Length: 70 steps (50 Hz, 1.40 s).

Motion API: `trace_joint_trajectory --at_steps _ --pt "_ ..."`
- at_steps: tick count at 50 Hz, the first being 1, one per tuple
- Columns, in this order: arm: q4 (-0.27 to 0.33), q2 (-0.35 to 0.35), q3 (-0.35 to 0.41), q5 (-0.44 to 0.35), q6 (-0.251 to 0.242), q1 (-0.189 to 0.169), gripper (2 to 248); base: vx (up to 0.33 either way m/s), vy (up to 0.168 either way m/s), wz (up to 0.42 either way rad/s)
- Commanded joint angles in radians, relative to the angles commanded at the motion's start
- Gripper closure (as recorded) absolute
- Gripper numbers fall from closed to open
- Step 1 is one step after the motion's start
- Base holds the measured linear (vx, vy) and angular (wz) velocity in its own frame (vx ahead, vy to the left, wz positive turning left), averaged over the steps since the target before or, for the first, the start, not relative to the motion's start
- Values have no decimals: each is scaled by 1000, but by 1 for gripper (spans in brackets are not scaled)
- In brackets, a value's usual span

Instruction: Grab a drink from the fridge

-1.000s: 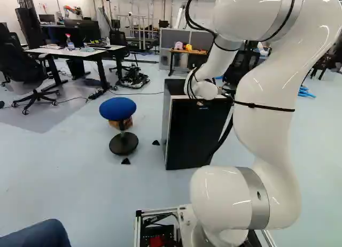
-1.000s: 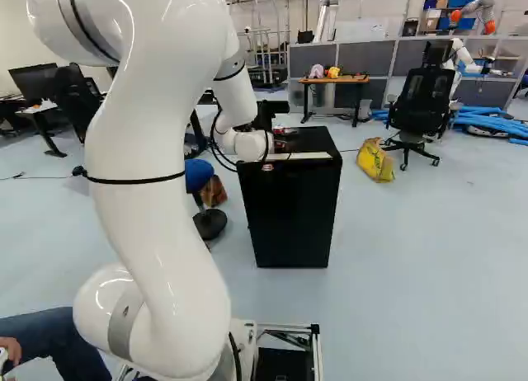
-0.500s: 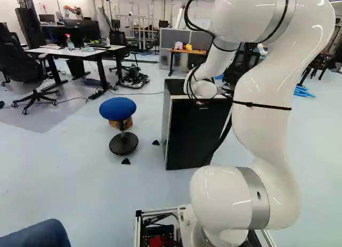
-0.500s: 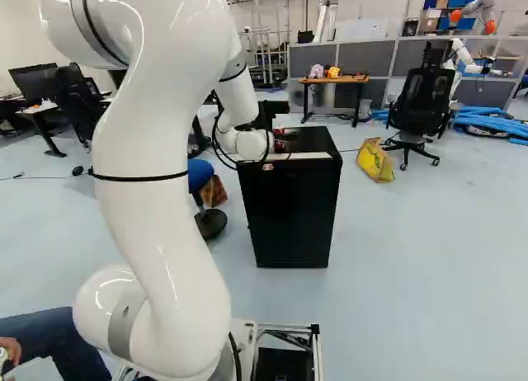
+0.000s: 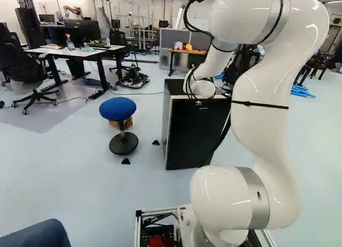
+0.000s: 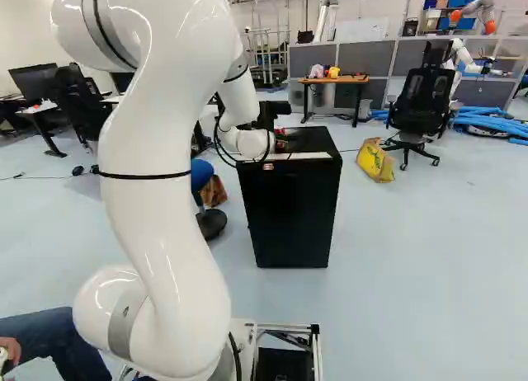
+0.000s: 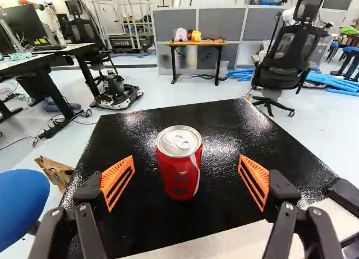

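Observation:
In the right base view my gripper (image 6: 275,137) is low over the top of the black fridge (image 6: 290,208), mostly hidden by the wrist. A red drink can (image 7: 179,162) with a silver lid stands upright on the glossy black fridge top (image 7: 224,130). The wrist view shows my gripper (image 7: 187,159) open, its two orange pads wide apart. The can stands on the line between them, with a gap on either side; whether it is level with the fingertips or slightly beyond, I cannot tell. The fridge door is closed in both base views.
A blue stool (image 5: 118,108) stands beside the fridge. Beyond are a wooden table (image 7: 196,44), an office chair (image 7: 289,51) and a desk (image 5: 75,52). A yellow bag (image 6: 375,160) lies on the floor. Another robot (image 6: 474,14) is far back. A person's leg (image 6: 49,340) is beside the base.
My arm's upper links have swung a little, leftward in the left base view and rightward in the right base view. The wrist has shifted slightly over the fridge top. Base and fridge have not moved.

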<state>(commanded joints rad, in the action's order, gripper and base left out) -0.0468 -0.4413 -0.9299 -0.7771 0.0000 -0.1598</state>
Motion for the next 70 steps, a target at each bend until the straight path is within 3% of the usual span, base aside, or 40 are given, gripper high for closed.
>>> trace_joint_trajectory --at_steps 61,62,66,67,70 --pt "-12 -54 -69 3 0 5 3 0 0 0" --pt "-12 -54 -69 3 0 5 22 0 0 0" --pt "-12 -54 -69 3 0 5 22 0 0 0" --pt "-12 -54 -69 3 0 5 61 0 0 0" --pt "-12 -54 -69 3 0 5 61 0 0 0"
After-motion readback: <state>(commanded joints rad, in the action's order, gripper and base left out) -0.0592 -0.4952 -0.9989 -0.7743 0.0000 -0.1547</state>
